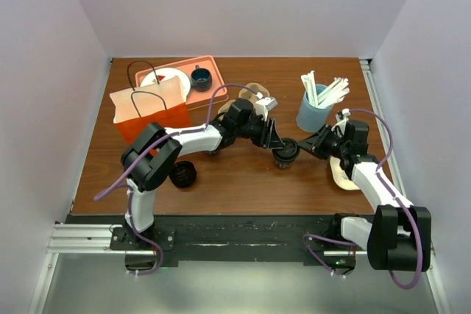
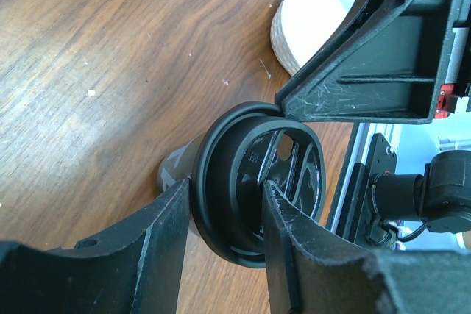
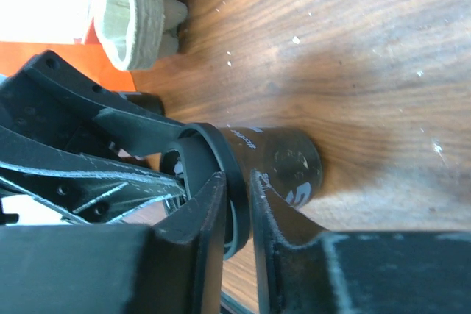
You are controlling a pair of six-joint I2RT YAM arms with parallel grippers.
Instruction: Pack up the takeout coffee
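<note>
Between the fingers of the left claw point(image 2: 228, 189) sits the takeout coffee point(image 3: 283, 163), a dark, matt paper cup with pale lettering on its side. It is capped by a round black plastic lid point(image 2: 250, 182) with a raised rim and a glossy, recessed face. That claw is closed part-way onto the lid: one scuffed black finger lies against the outer rim and the other crosses the lid's face.

From the opposite side the right claw point(image 3: 237, 182) meets the same cup. Its two fingers stand narrowly apart astride the lid's edge, one on the lid side and one on the cup wall just below. Whether they pinch it cannot be told.

The cup's foot rests on the grained brown wooden table point(image 2: 88, 108) beyond both claws. Beyond the right claw's tips, off to one side, a grey fibrous pulp tray point(image 3: 136, 12) is cut off by the frame edge. The left claw hides much of the lid's top, and the lettering is too blurred to read.
</note>
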